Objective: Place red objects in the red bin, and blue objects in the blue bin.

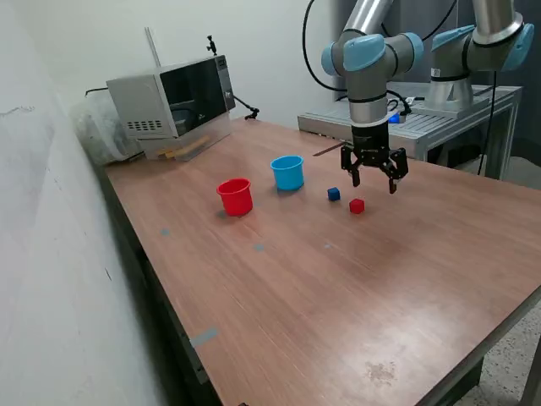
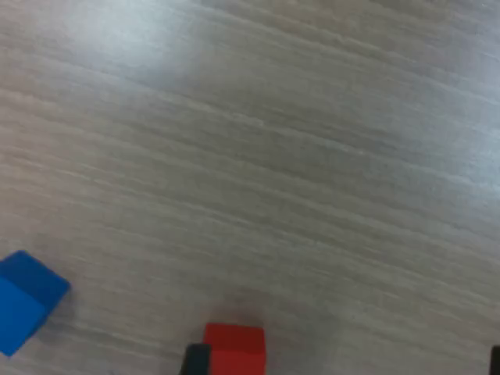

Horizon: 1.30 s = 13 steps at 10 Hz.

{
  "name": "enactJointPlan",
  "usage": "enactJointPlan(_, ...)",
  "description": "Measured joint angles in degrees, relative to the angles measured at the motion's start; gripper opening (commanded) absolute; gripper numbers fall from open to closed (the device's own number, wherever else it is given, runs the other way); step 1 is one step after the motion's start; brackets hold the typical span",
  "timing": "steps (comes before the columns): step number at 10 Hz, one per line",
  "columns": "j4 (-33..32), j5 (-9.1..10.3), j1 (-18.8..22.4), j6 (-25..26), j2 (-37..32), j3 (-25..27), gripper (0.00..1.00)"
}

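Note:
One small red cube (image 1: 357,205) and one small dark blue cube (image 1: 334,194) lie on the wooden table, to the exterior view's right of the cups. The red cup (image 1: 235,196) and the light blue cup (image 1: 287,172) stand upright side by side. My gripper (image 1: 373,184) is open and empty, hovering a little above the table just to the exterior view's right of the red cube. The wrist view shows the red cube (image 2: 233,349) and the blue cube (image 2: 25,299) on the wood. Only one cube of each colour is in view.
A microwave (image 1: 173,96) stands at the table's back corner on the exterior view's left. A second robot arm (image 1: 473,51) stands on a metal stand (image 1: 423,123) behind the table. A wall runs along the exterior view's left.

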Motion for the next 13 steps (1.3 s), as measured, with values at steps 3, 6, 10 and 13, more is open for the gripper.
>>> enactJointPlan(3, -0.08, 0.0, 0.05, 1.1, 0.28, 0.06, 1.0)
enactJointPlan(6, -0.24, -0.08, 0.06, 3.11, 0.65, -0.23, 1.0)
enactJointPlan(10, -0.45, -0.16, 0.03, 4.86, 1.77, -1.29, 1.0)
enactJointPlan(13, -0.45, -0.19, -0.38, 5.11, 2.85, -2.2, 1.0)
